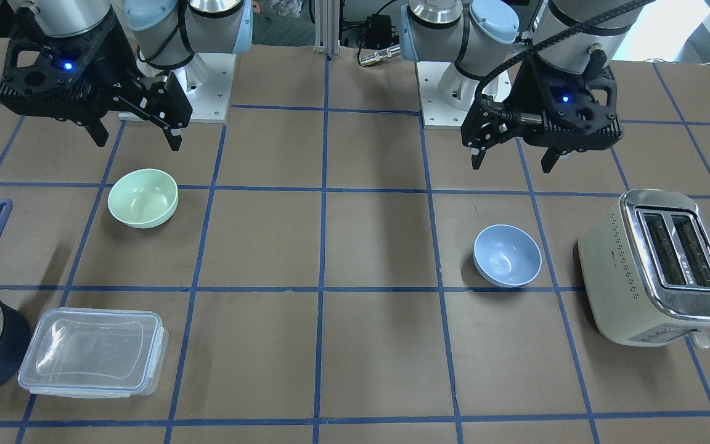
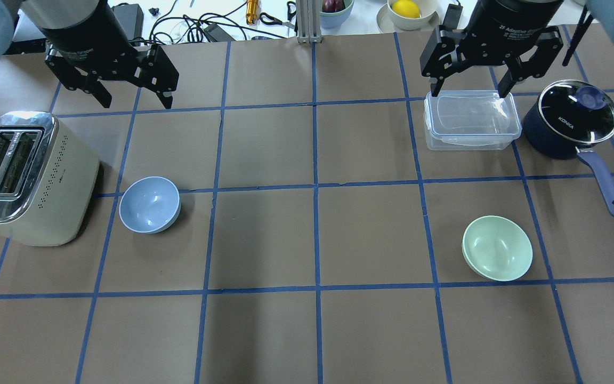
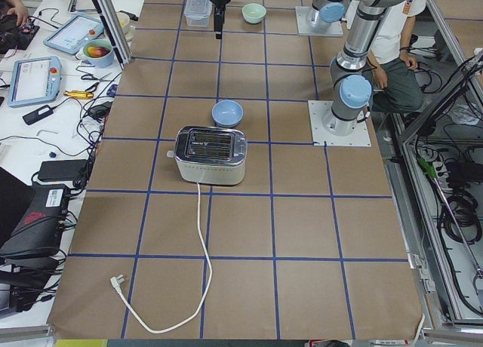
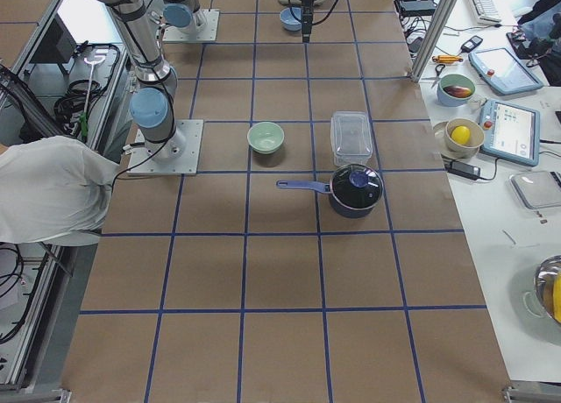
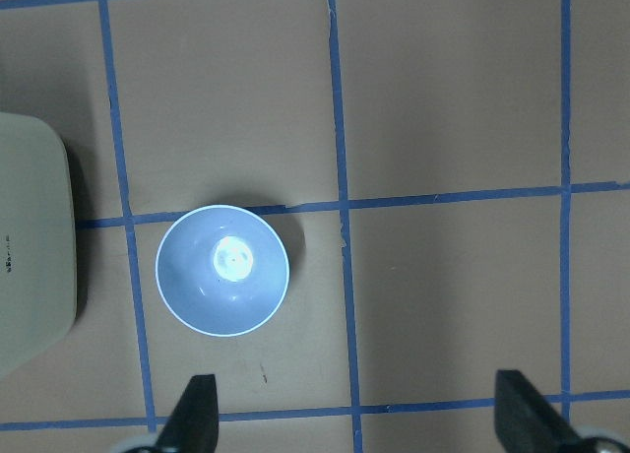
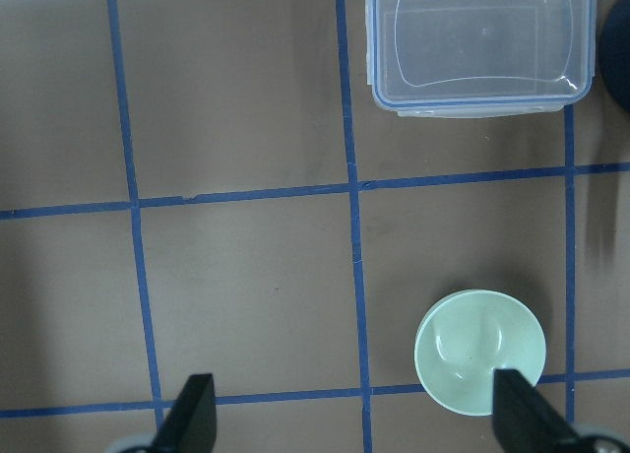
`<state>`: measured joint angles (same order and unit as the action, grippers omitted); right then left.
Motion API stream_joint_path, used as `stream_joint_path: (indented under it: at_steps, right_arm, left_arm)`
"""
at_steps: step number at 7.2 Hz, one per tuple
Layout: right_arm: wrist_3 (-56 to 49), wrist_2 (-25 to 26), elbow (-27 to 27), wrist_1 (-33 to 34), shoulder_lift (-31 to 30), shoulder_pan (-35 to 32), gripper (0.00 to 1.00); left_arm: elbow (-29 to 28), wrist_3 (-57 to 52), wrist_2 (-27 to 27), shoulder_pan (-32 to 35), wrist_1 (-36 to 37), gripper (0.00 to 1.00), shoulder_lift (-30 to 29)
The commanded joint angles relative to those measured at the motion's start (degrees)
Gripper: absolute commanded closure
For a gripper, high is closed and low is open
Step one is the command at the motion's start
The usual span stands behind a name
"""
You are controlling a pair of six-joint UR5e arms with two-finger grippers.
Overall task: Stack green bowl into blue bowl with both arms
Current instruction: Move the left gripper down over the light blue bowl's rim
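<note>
The table (image 2: 264, 240) carries a toaster (image 2: 30, 176) on the robot's left side, and a pan (image 2: 568, 125) and a clear box (image 2: 471, 120) on its right side. The left gripper (image 1: 512, 165) and the right gripper (image 1: 138, 142) hang above the table, jaws spread wide, holding nothing. The blue bowl (image 2: 150, 204) sits upright, mouth up, just beside the toaster. The green bowl (image 2: 497, 247) sits upright too, nearer the robot than the box, well apart from the blue bowl. Both are round, with no long axis.
</note>
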<state>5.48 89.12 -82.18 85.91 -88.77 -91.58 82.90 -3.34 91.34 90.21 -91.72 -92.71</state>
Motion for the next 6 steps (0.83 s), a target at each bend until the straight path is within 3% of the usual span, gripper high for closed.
stream_joint_path:
  at_steps: [1, 3, 6]
  right_arm:
    - [0.06, 0.27, -0.08, -0.12, 0.00, 0.00, 0.00]
    - [0.06, 0.09, 0.00, -0.13, 0.00, 0.00, 0.00]
    - [0.06, 0.09, -0.09, -0.21, 0.00, 0.00, 0.00]
  left_arm:
    - [0.41, -0.17, 0.06, 0.05, 0.40, 0.00, 0.16]
    - [1.81, -0.17, 0.59, 0.57, -0.65, 0.00, 0.95]
    - [11.80, -0.17, 0.59, -0.91, 1.53, 0.00, 2.37]
